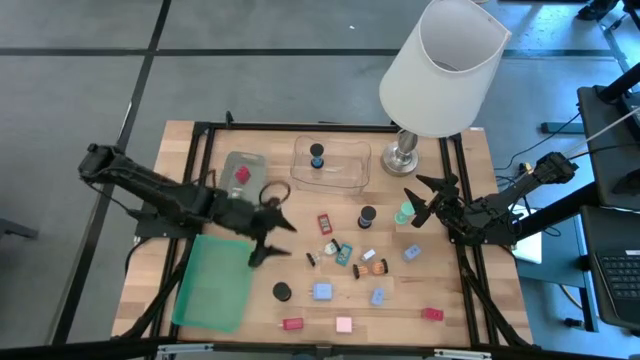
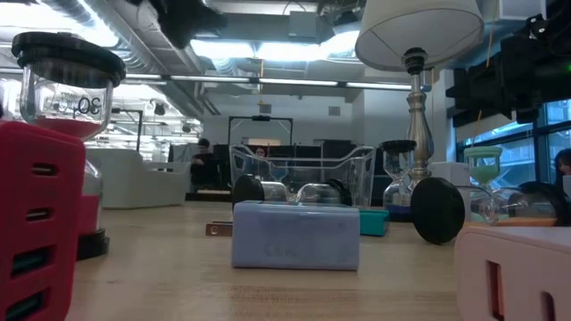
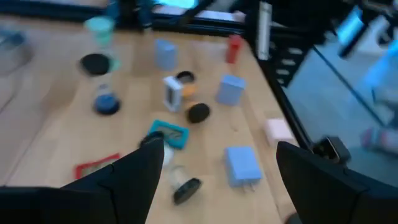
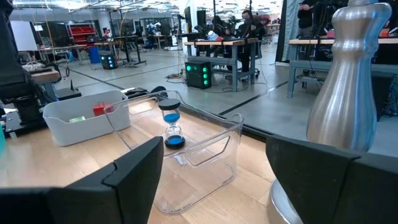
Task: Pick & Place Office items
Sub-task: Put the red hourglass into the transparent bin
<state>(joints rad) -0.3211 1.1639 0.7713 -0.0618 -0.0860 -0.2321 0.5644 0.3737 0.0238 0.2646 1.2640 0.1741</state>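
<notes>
High view: most office items (image 1: 345, 255) lie loose on the worktop (image 1: 470, 240), spread between the two arms.
Done so far: a blue sand timer (image 1: 317, 157) stands in the clear tray (image 1: 331, 166); a red piece (image 1: 241, 175) lies in the second tray (image 1: 241, 172).
Left to do: by my reading, most of the job, with over a dozen pieces unplaced.
Left gripper (image 1: 270, 227): released, jaws wide, holding nothing, above the worktop just beside the green lid (image 1: 213, 281).
Right gripper (image 1: 425, 200): spread and empty, near the lamp (image 1: 441, 70) base.
In the way: lamp base crowds the right arm's reach to the clear tray; the lid covers the near-left worktop.
</notes>
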